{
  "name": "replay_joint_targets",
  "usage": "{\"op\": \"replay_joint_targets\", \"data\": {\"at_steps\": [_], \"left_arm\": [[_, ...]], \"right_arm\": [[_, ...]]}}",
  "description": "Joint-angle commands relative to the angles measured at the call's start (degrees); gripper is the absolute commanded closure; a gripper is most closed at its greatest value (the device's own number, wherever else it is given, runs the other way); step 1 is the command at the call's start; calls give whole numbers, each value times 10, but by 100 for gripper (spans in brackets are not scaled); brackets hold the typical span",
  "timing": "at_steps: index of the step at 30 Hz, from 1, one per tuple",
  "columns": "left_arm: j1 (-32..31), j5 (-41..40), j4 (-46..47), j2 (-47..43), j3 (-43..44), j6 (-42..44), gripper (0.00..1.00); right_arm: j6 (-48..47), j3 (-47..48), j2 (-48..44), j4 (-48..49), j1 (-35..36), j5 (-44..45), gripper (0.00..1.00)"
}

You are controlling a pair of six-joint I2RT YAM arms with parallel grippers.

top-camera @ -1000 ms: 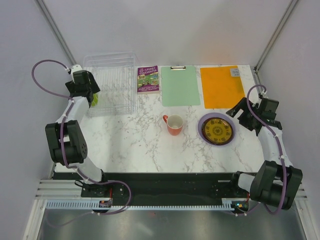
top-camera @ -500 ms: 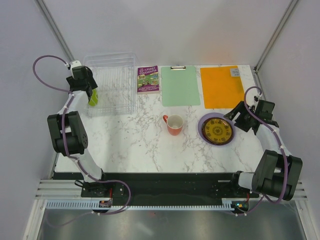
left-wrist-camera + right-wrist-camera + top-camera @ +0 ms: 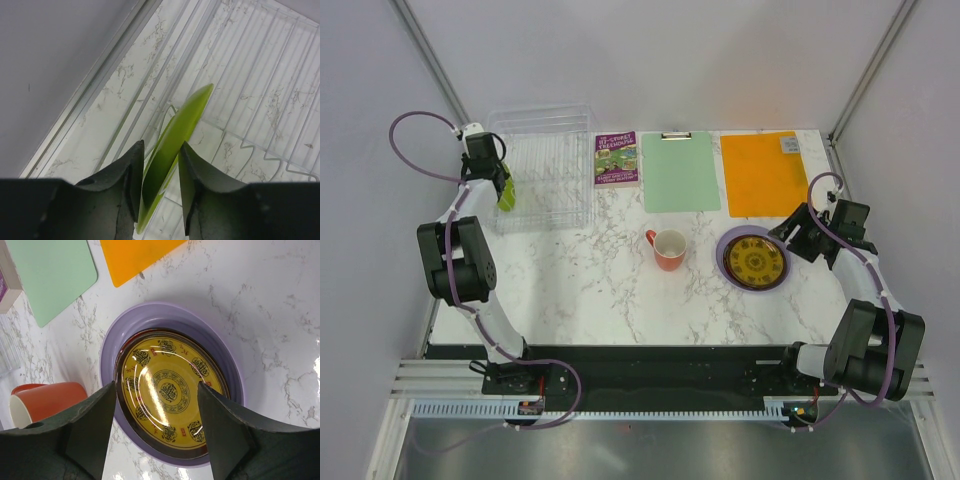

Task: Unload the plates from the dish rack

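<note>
My left gripper (image 3: 161,147) is closing on the lime green plate (image 3: 176,131): in the left wrist view its 2 fingers (image 3: 131,175) close in on the plate's 2 faces, and the plate stands on edge between them, leaning to the right with its rim pointing away from the camera. From above, this sits at the left side of the dish rack (image 3: 548,160), toward its near corner. The rack's thin white wires and clear tray run behind the plate, but I cannot tell whether the plate's lower edge rests in the wires. The rack itself stands at the far left of the marble table (image 3: 590,285) and I see no other plate in it. My right gripper (image 3: 156,385) hangs over the right side of the table with its fingers spread wide and nothing between them. Directly below it lies the lavender plate (image 3: 107,352), flat on the table, with the smaller dark plate with yellow pattern (image 3: 167,390) nested inside it. A thin red edge shows around the dark plate, and I cannot tell if that is another plate. The orange mug (image 3: 668,250) stands upright just left of this stack. Along the far edge, from left to right, sit a purple book (image 3: 616,158), the green clipboard (image 3: 681,175) and an orange mat (image 3: 763,175).
</note>
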Motion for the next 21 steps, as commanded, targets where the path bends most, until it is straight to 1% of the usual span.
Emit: {"op": "replay_joint_targets", "data": {"at_steps": [1,2,6,10,14,21], "left_arm": [[3,12,7,6,29,21,65],[2,14,5,7,31,24,71],[3,20,0,13,37,35,80],[3,27,-1,15,41,44,97],[2,30,0,7,43,49,98],[-2,18,-1,-40,55,94,98]], "right_arm": [[-11,0,1,20,3,-13,28],[-12,0,1,20,3,-13,28],[-12,0,2,20,2,-14,28],[-13,0,3,20,2,-14,28],[-13,-2,2,20,2,-14,27],[-13,-2,-2,18,2,-16,27]]}}
